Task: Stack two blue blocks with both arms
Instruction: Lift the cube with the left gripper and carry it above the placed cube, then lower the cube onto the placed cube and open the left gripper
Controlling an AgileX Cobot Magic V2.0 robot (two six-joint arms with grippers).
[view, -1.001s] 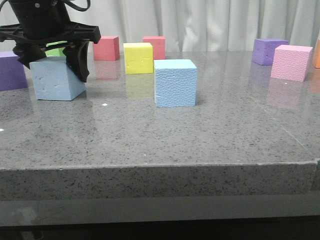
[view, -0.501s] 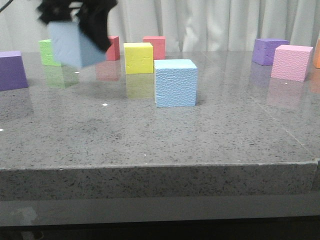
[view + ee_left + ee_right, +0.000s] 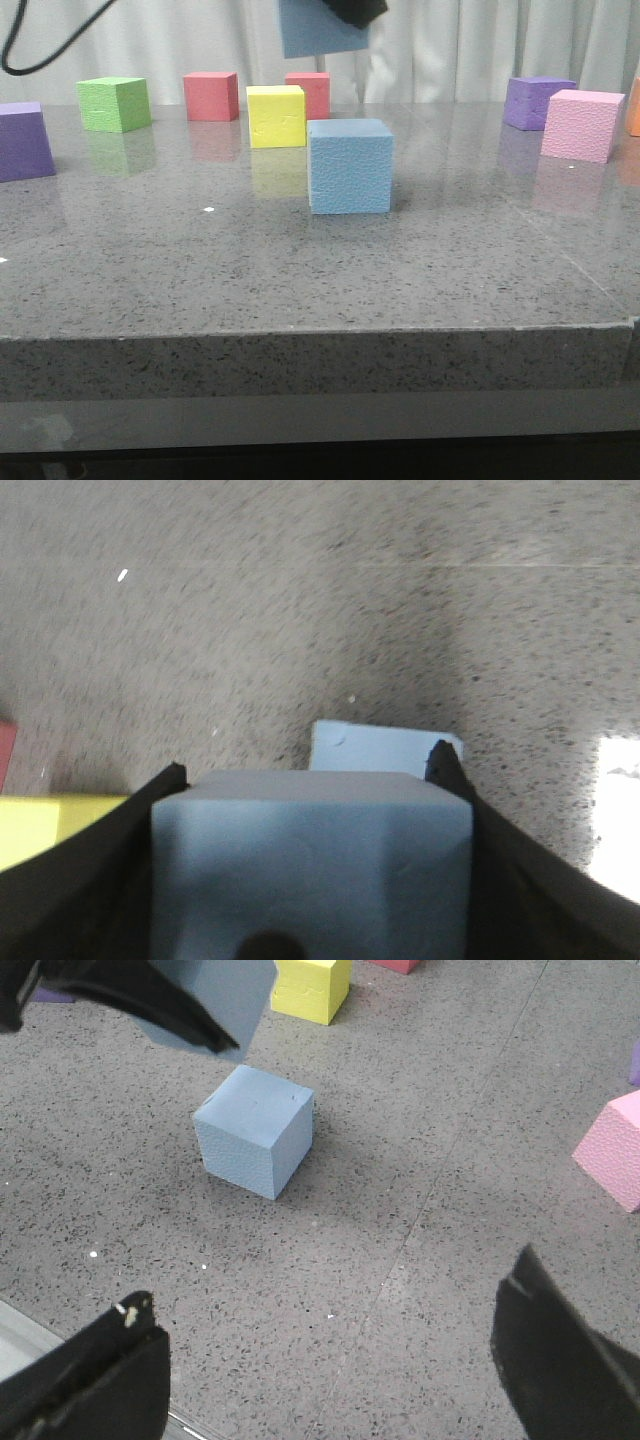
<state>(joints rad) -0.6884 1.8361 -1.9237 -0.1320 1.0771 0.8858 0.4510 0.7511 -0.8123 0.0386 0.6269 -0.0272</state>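
One blue block, the smooth block, is being gripped between the two dark fingers of the left gripper, which are closed against its opposite sides. In the front view it is being carried high above the table, with only its lower part showing at the upper edge of the picture.

The other blue block, the pebbled block, is standing on the table, below the left gripper and a little ahead of it. In the left wrist view a strip of its top face is being seen just past the far edge of the held block. The two blocks are apart, with clear air between them.

The right gripper is being held wide open with nothing between its fingers. The pebbled block lies ahead of it and well apart from it.

As far as can be judged, the picking up is done and the carrying over is nearly done. What is left is for the held block to be brought squarely over the pebbled one, lowered until the faces are touching, and let go. No part in the stacking is yet being taken by the right arm.
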